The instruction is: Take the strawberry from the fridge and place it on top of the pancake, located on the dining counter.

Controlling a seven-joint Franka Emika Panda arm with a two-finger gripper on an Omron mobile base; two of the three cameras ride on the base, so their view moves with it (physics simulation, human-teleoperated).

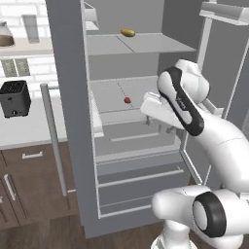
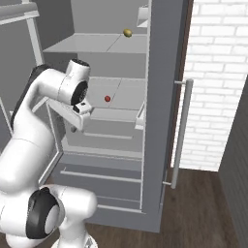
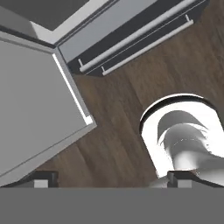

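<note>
- Nearest, dark wood floor ran under the base; the gripper pointed down at it, jaws wide apart and holding nothing.
- Beyond stood the fridge, doors open, with pale drawers low down.
- The strawberry lay on its middle shelf.
- Farther up, a yellow-green item rested on the upper shelf.
- A white brick wall stood to the right.

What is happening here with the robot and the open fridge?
The white robot arm is in front of the tall grey fridge, whose doors stand open. The tiny red strawberry lies untouched on a middle shelf. The open gripper holds nothing and points down at the wooden floor, not yet at the fruit.
</note>
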